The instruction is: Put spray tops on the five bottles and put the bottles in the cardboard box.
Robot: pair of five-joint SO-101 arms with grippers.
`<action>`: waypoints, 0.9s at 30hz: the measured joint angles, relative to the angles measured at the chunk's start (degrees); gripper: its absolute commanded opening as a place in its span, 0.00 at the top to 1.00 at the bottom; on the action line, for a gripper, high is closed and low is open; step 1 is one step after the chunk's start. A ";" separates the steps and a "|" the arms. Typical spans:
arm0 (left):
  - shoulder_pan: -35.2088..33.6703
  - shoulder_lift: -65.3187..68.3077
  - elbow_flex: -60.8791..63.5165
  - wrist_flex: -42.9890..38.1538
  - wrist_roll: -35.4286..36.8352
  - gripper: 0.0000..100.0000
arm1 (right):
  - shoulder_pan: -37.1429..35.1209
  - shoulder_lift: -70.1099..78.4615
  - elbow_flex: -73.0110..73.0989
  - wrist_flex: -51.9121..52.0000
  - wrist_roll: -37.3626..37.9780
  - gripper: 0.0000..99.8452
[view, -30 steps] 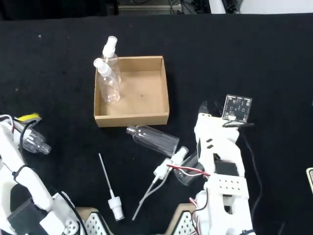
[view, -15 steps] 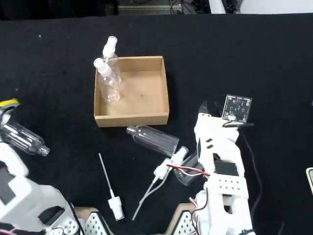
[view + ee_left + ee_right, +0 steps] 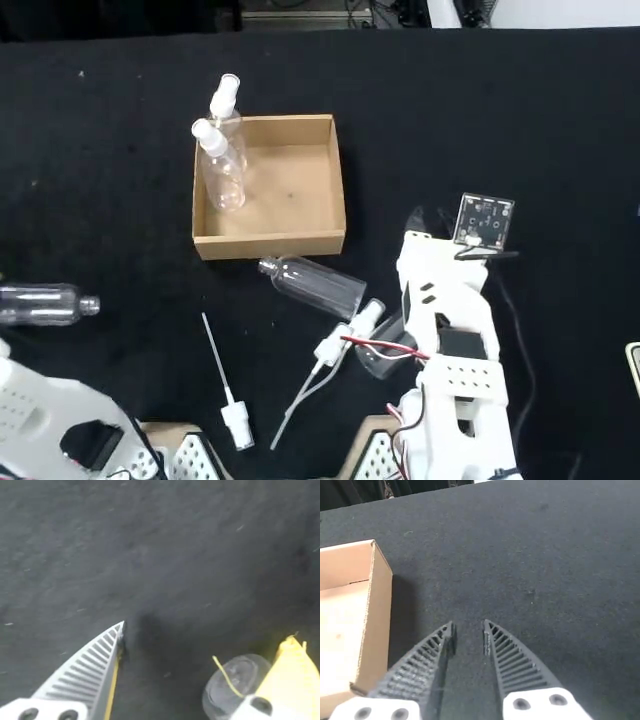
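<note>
Within 1 second the clear plastic bottle (image 3: 45, 303) went from slanted to lying flat on the black cloth surface (image 3: 520, 120), well out at 8 o'clock from the cardboard box (image 3: 268, 243). The left gripper (image 3: 205, 632) had its ribbed fingers spread wide, released, with the bottle's round end touching just the yellow-tipped one. The bottle remained topless and unboxed. The right gripper (image 3: 468, 625) had its fingers narrowly parted, empty.

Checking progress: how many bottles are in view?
5 bottles: two upright in the cardboard box, one lying just outside it, one lying at the table's left edge, one partly hidden under an arm.
</note>
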 measured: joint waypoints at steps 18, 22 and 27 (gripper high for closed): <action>1.58 -21.54 0.00 21.01 -39.91 0.57 | -0.35 0.00 0.00 0.00 0.00 0.93; 6.68 -26.90 2.37 26.46 -55.38 0.57 | -0.35 0.00 0.00 0.00 0.00 0.93; 13.89 -30.24 6.24 28.84 -65.76 0.57 | -0.35 0.00 0.00 0.00 0.00 0.93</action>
